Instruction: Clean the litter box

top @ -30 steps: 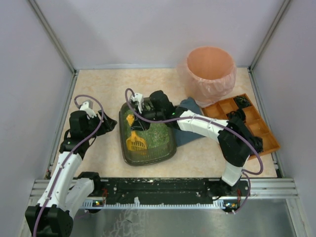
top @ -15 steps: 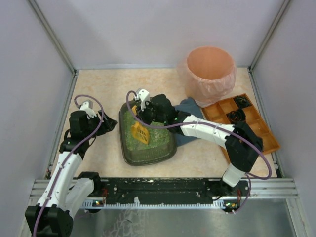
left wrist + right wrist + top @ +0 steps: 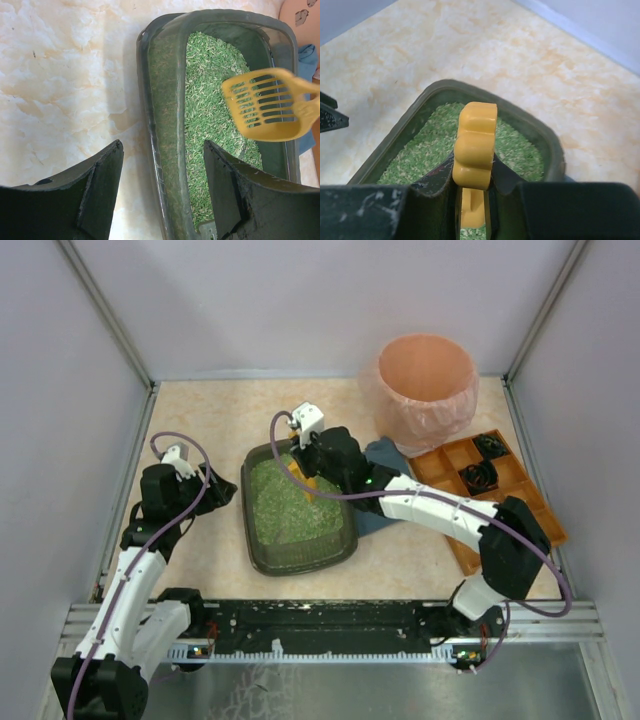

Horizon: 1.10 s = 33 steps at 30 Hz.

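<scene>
Right wrist: right claw (image 3: 474, 182) pinches scoop (image 3: 475, 142) handle; left claw (image 3: 162, 172) open, empty; litter box (image 3: 541, 132) rigid, probably litter-heavy; hold by rim.

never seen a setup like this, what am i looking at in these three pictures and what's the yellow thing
These are two robot arms bolted at the near edge of a table, each ending in a two-finger gripper. The wide picture comes from a fixed camera above and behind them. The other two come from small cameras on the wrists, so the dark shapes at the bottom are each arm's own fingers.

On the table sit a dark litter box with green litter, a blue cloth, a pink-lined bin and an orange compartment tray.

The right gripper is shut on the handle of a yellow slotted scoop, held over the box. The left gripper is open and holds nothing, near the box's left edge.
</scene>
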Each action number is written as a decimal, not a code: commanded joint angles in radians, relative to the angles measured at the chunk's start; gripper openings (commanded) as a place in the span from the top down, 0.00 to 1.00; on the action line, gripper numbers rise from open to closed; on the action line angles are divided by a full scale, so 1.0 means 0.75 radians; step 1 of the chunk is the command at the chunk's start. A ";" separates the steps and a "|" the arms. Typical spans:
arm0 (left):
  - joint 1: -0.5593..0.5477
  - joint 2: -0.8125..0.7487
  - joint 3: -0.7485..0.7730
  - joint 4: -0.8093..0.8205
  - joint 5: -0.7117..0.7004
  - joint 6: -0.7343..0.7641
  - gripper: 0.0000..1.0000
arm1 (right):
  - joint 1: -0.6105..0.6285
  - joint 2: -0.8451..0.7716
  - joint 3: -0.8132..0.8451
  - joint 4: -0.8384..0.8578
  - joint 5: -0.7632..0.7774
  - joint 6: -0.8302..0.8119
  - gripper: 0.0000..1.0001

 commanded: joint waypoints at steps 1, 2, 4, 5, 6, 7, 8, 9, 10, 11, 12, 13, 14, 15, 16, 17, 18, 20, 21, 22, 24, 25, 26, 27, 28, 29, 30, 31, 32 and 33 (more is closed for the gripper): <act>0.009 0.001 -0.008 0.038 0.020 0.008 0.29 | -0.013 -0.168 0.005 0.011 0.117 -0.036 1.00; 0.009 0.000 -0.009 0.037 0.021 0.008 0.29 | -0.016 -0.183 0.003 0.002 0.104 -0.020 1.00; 0.007 -0.005 -0.010 0.040 0.021 0.007 0.29 | -0.017 -0.206 0.006 -0.022 0.070 0.010 1.00; 0.010 -0.006 -0.010 0.041 0.023 0.006 0.29 | -0.018 -0.213 0.007 -0.034 0.049 0.025 1.00; 0.008 -0.006 -0.010 0.041 0.023 0.007 0.29 | -0.019 -0.217 0.008 -0.046 0.040 0.038 1.00; 0.008 -0.005 -0.012 0.043 0.025 0.008 0.29 | -0.019 -0.220 0.008 -0.058 0.031 0.048 1.00; 0.008 -0.004 -0.012 0.045 0.028 0.008 0.29 | -0.019 -0.220 0.009 -0.072 0.023 0.054 1.00; 0.008 -0.003 -0.012 0.047 0.035 0.008 0.29 | -0.019 -0.219 0.011 -0.086 0.017 0.057 1.00; 0.008 0.000 -0.013 0.048 0.039 0.011 0.29 | -0.020 -0.217 0.014 -0.100 0.010 0.062 1.00; 0.007 0.003 -0.014 0.050 0.045 0.012 0.29 | -0.020 -0.215 0.019 -0.114 -0.008 0.067 1.00; 0.009 0.003 -0.014 0.053 0.047 0.010 0.29 | -0.022 -0.212 0.023 -0.125 -0.051 0.069 1.00; 0.008 0.005 -0.015 0.055 0.051 0.011 0.29 | -0.023 -0.211 0.028 -0.130 -0.099 0.074 1.00; 0.007 0.008 -0.016 0.057 0.053 0.010 0.29 | -0.024 -0.209 0.032 -0.136 -0.159 0.084 1.00; 0.008 0.008 -0.016 0.057 0.055 0.010 0.29 | -0.024 -0.203 0.038 -0.137 -0.225 0.096 1.00; 0.008 0.008 -0.017 0.058 0.057 0.010 0.29 | -0.024 -0.195 0.046 -0.136 -0.290 0.116 1.00; 0.009 0.009 -0.017 0.058 0.060 0.010 0.29 | -0.026 -0.177 0.054 -0.131 -0.362 0.139 1.00; 0.009 0.011 -0.018 0.059 0.060 0.010 0.29 | -0.028 -0.162 0.059 -0.122 -0.435 0.161 1.00; 0.007 0.011 -0.016 0.058 0.058 0.009 0.29 | -0.028 -0.118 0.070 -0.096 -0.557 0.207 1.00; 0.008 0.011 -0.017 0.057 0.057 0.011 0.29 | -0.028 -0.097 0.074 -0.085 -0.604 0.228 1.00; 0.007 0.009 -0.017 0.057 0.058 0.008 0.29 | -0.028 -0.076 0.076 -0.074 -0.641 0.243 1.00; 0.007 0.010 -0.017 0.056 0.055 0.011 0.29 | -0.028 -0.035 0.082 -0.062 -0.686 0.269 1.00; 0.008 0.009 -0.017 0.057 0.054 0.011 0.29 | -0.028 -0.013 0.086 -0.061 -0.714 0.276 1.00; 0.008 0.009 -0.017 0.057 0.055 0.012 0.29 | -0.028 0.006 0.093 -0.060 -0.743 0.284 1.00; 0.008 0.010 -0.017 0.057 0.056 0.011 0.29 | -0.027 0.023 0.095 -0.050 -0.777 0.293 1.00; 0.007 0.011 -0.017 0.057 0.056 0.010 0.29 | -0.027 0.038 0.093 -0.035 -0.807 0.300 1.00; 0.008 0.012 -0.017 0.058 0.058 0.010 0.29 | -0.027 0.050 0.085 -0.008 -0.847 0.312 1.00; 0.008 0.015 -0.017 0.058 0.058 0.011 0.29 | -0.028 0.060 0.070 0.035 -0.893 0.329 1.00; 0.007 0.014 -0.017 0.058 0.059 0.011 0.29 | -0.028 0.067 0.057 0.080 -0.934 0.350 1.00; 0.008 0.014 -0.017 0.059 0.060 0.011 0.29 | -0.028 0.078 0.045 0.124 -0.969 0.365 1.00; 0.007 0.014 -0.017 0.058 0.058 0.011 0.29 | -0.028 0.086 0.036 0.162 -1.005 0.382 1.00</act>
